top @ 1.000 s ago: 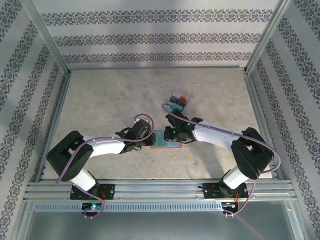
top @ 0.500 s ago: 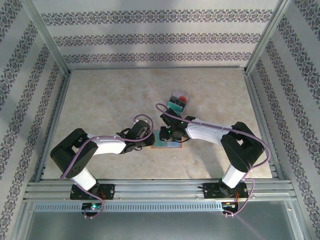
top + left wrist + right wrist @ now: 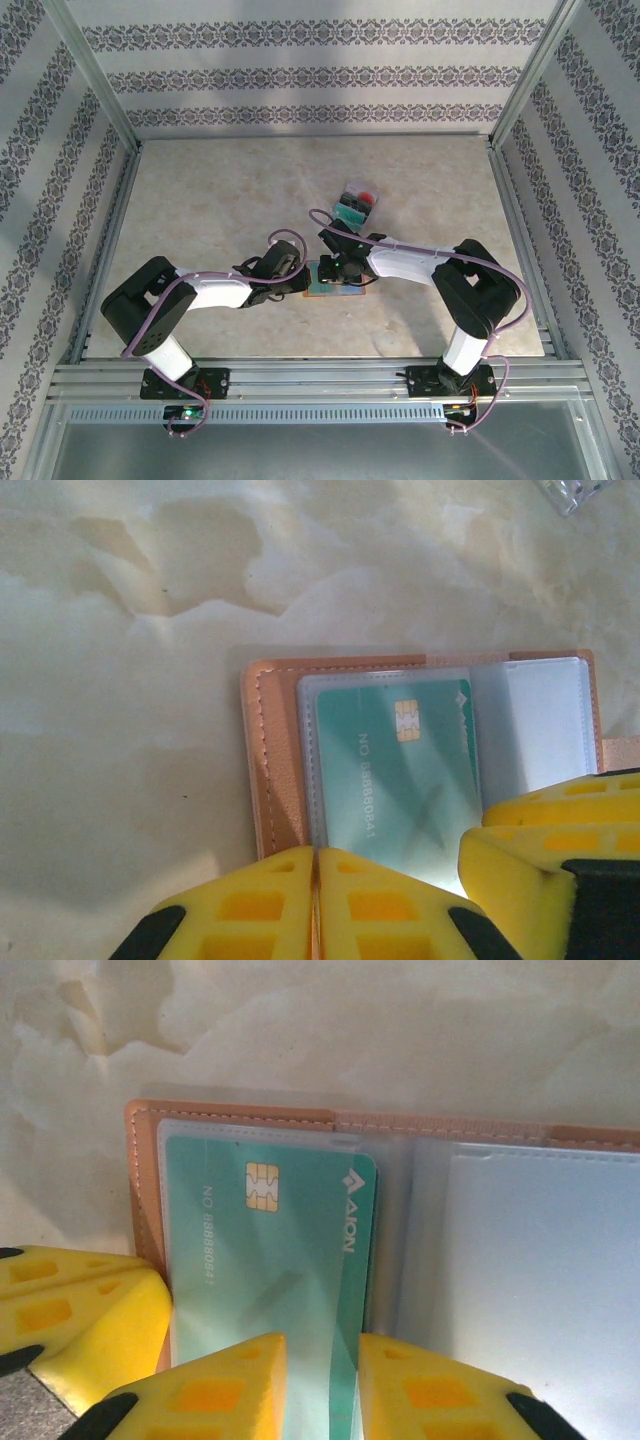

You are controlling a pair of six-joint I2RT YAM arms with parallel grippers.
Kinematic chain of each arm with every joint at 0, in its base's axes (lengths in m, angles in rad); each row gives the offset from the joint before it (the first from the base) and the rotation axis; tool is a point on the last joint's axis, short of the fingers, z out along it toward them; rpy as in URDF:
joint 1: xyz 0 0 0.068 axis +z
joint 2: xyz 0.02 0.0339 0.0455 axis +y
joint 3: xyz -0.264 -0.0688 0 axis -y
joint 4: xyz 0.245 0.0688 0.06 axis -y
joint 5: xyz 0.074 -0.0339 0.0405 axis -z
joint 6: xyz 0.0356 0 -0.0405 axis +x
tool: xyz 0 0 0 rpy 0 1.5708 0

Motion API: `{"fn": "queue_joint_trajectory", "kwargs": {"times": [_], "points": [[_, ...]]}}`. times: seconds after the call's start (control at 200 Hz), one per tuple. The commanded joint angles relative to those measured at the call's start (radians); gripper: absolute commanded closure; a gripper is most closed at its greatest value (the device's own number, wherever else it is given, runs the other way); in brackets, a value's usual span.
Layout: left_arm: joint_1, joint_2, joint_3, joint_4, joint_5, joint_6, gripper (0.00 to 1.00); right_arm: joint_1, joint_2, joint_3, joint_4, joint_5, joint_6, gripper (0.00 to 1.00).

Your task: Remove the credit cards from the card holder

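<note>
the card holder (image 3: 334, 284) is seen lying open and flat on the marbled tabletop (image 3: 200, 200), close to the front edge and between the two arms. well behind it, toward the middle of the tabletop, a small stack of coloured cards (image 3: 355, 204) is set down; teal and red can be picked out in it, but finer detail cannot be made out.

in the left wrist view the holder's brown leather cover is seen framing clear plastic sleeves. a teal card (image 3: 385, 770) with a gold chip is seated fully inside the left-hand sleeve, its long side running toward the camera. in the right wrist view the word "aion" can be read along the card's right edge. the neighbouring sleeve (image 3: 530, 720) is seen as pale grey-blue.

the fingers of the left gripper (image 3: 316, 865) are nearly together with a very slight gap, at the near edge of the holder where the leather border and the sleeve meet. whether any leather is nipped between them cannot be told.

the fingers of the right gripper (image 3: 322, 1360) are set apart by a narrow gap. they are placed at the near end of the teal card, one over the card face and the other just past its right edge, over the fold between the sleeves. the card's edge is seen in the gap, and nothing is clamped.
</note>
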Motion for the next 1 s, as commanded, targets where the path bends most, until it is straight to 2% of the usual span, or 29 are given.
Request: {"fn": "queue_joint_trajectory", "kwargs": {"times": [0.0,0.42,0.615,0.999], "points": [[0.012,0.024,-0.011,0.022,0.009,-0.015,0.89,-0.006,0.011,-0.012,0.03,-0.023,0.019,0.7],[0.012,0.025,-0.009,0.012,0.009,-0.015,0.92,0.004,0.005,-0.031,0.013,0.004,0.031,0.6],[0.012,0.03,-0.005,0.008,0.012,-0.012,0.92,0.01,0.029,-0.031,0.027,-0.012,0.042,0.59],[0.012,0.05,0.009,-0.006,0.018,-0.01,0.92,-0.036,-0.035,-0.151,0.271,-0.175,0.099,0.64]]}}
